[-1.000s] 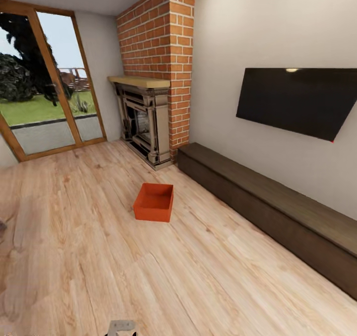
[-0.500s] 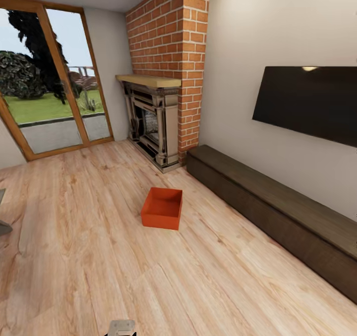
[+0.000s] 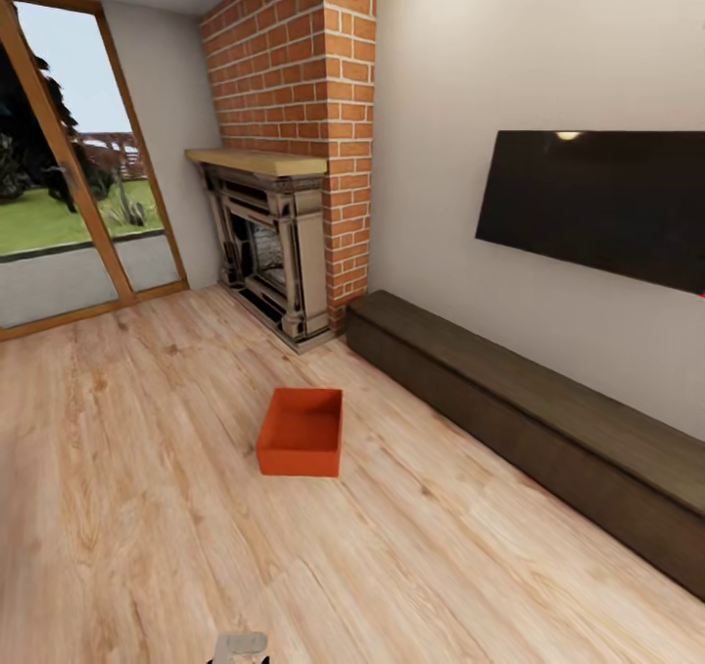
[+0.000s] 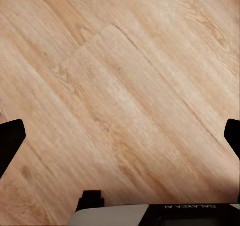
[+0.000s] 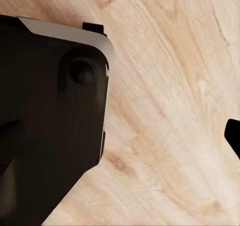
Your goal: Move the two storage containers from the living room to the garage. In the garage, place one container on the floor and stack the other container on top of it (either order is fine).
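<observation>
While the head view looks down across the living room, one orange-red storage container [image 3: 302, 433] sits alone on the light wood plank floor [image 3: 147, 507], open top up and nothing inside it that can be made out. It lies out in front of the red brick fireplace [image 3: 284, 204] and near the end of the long low dark-brown cabinet [image 3: 529, 419], touching neither. A black TV [image 3: 597, 204] hangs on the pale wall above the cabinet. Glass doors in a wooden frame [image 3: 69, 174] at the far left show grass and trees outside. At the bottom edge of the head view a small grey part of the robot [image 3: 240, 647] pokes in.

On the left wrist view, the left gripper [image 4: 120, 138] hangs over bare planks, its two dark fingertips [image 4: 10, 141] at opposite edges of the picture, so the jaws stand wide with nothing between them. On the right wrist view, the right gripper [image 5: 120, 141] also faces the planks; one dark fingertip [image 5: 233, 136] shows at one edge, and a large black body with a grey rim [image 5: 50, 116], probably part of the robot's base, covers the other side, so I cannot tell how those jaws stand.
</observation>
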Controlling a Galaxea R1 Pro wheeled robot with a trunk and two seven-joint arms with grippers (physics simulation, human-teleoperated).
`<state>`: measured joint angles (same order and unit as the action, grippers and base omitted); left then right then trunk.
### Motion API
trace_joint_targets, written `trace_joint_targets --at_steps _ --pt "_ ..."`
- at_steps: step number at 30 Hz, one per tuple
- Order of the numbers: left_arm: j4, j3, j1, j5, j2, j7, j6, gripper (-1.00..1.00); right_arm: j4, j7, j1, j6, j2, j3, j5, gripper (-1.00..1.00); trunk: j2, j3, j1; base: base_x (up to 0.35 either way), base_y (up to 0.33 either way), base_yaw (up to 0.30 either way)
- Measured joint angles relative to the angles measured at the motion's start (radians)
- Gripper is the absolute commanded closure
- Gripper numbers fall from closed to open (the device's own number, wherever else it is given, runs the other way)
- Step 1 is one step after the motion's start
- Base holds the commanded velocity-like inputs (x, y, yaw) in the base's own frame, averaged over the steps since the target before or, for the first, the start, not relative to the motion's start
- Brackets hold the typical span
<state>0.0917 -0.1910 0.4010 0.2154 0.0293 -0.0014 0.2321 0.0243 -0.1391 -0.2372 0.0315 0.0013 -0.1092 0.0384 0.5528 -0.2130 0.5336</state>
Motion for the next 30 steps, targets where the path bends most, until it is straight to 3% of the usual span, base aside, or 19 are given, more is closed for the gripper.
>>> trace_joint_targets --at_steps 30 --pt "0.0 0.0 0.0 0.0 0.0 0.0 0.0 -1.0 -0.004 0.002 -0.001 0.0 0.001 -0.001 -0.001 -1.0 0.0 0.0 0.0 0.284 0.207 -0.055"
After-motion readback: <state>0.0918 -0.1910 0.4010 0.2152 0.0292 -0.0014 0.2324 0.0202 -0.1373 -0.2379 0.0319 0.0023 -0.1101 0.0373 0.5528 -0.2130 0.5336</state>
